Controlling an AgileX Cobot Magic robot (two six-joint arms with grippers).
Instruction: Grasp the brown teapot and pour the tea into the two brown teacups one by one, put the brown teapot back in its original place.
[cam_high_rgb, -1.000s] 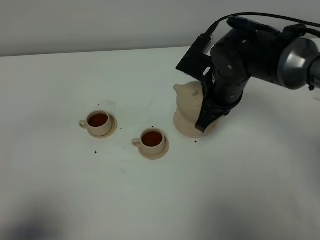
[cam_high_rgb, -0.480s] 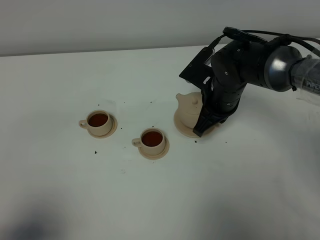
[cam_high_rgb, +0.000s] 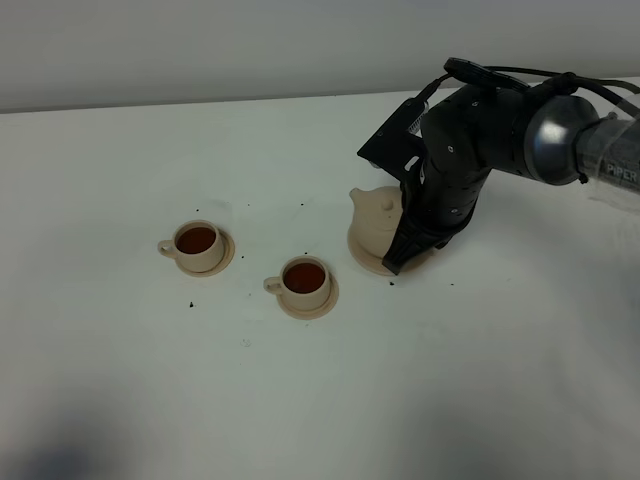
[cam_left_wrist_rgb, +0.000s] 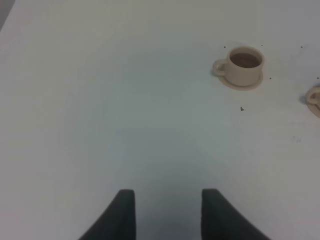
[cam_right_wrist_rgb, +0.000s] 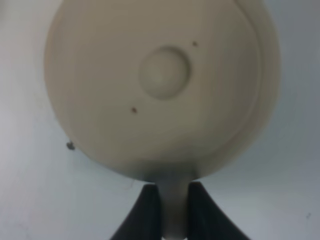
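Lowering is finished: over the last second I brought the brown teapot (cam_high_rgb: 377, 222) down from a raised, slightly tipped pose, and it now sits upright on the wide saucer (cam_high_rgb: 362, 259) that is its original place, right of the cups on the white counter (cam_high_rgb: 320, 400). Between the last two exterior views it barely shifts, so I judge it has landed.

Right gripper (cam_right_wrist_rgb: 169, 210): the jaws are closed on the loop handle (cam_right_wrist_rgb: 173, 205), which shows as a pale strip pinched between the two dark fingers in the wrist view; the lid knob (cam_right_wrist_rgb: 164, 72) lies centred beyond them.

The two brown teacups stand on their small saucers, the left cup (cam_high_rgb: 197, 245) farther away and the right cup (cam_high_rgb: 304, 281) nearer, just left of the pot; both hold dark tea (pouring looks complete).

Left gripper (cam_left_wrist_rgb: 167, 212): jaws parted, holding nothing, hovering over bare counter well left of the cups.

What remains, I judge, is only to release the handle and retreat without nudging the pot.
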